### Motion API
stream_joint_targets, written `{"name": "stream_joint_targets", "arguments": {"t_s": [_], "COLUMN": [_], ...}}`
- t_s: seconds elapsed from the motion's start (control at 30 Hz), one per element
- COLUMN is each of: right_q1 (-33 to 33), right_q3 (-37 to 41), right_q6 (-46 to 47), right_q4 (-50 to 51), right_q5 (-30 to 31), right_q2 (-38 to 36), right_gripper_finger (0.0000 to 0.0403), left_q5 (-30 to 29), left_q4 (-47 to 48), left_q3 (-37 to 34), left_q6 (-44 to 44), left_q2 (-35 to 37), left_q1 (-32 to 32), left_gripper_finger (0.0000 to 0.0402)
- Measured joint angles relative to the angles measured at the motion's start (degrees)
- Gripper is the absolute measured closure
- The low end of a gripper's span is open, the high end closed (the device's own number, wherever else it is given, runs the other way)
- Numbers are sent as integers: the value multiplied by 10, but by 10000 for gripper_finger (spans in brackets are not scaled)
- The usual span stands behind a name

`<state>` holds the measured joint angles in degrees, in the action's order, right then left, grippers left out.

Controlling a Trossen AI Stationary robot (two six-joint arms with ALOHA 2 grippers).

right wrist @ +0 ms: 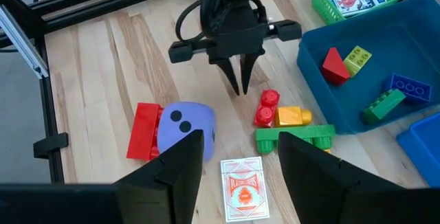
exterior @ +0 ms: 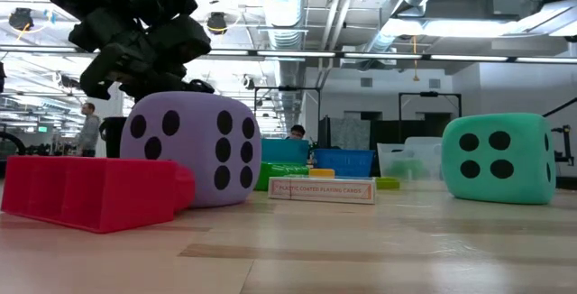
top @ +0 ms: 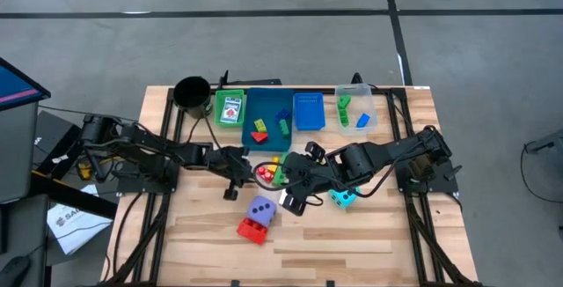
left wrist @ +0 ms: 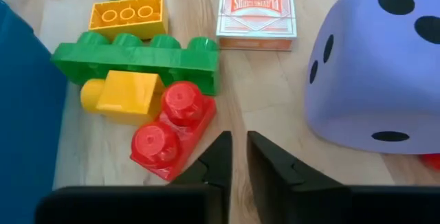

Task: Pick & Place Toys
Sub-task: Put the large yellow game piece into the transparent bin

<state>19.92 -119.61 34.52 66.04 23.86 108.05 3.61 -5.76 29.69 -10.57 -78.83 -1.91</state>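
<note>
I see a red two-stud brick (left wrist: 170, 139) beside a yellow brick (left wrist: 122, 97), long green brick (left wrist: 137, 53) behind them, card pack (left wrist: 256, 11) flat, purple dice (left wrist: 375, 66) against a red block (top: 253, 229), teal dice (top: 343, 198) apart.
</note>
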Motion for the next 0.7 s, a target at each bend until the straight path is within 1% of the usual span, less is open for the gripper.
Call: {"name": "stream_joint_targets", "arguments": {"t_s": [0.33, 0.43, 0.57, 0.7], "right_q1": [-1, -1, -1, -1], "right_q3": [0, 0, 0, 0], "right_q6": [0, 0, 0, 0], "right_q4": [0, 0, 0, 0], "right_q5": [0, 0, 0, 0], "right_q2": [0, 0, 0, 0], "right_gripper_finger": [219, 219, 219, 219], "left_q5": [-5, -20, -33, -37], "left_q4": [-7, -7, -7, -7], "left_q3": [0, 0, 0, 0], "left_q6": [-1, -27, -46, -57], "left_q2": [0, 0, 0, 0], "left_q1": [0, 0, 6, 22], "left_gripper_finger": [238, 203, 167, 145]}}
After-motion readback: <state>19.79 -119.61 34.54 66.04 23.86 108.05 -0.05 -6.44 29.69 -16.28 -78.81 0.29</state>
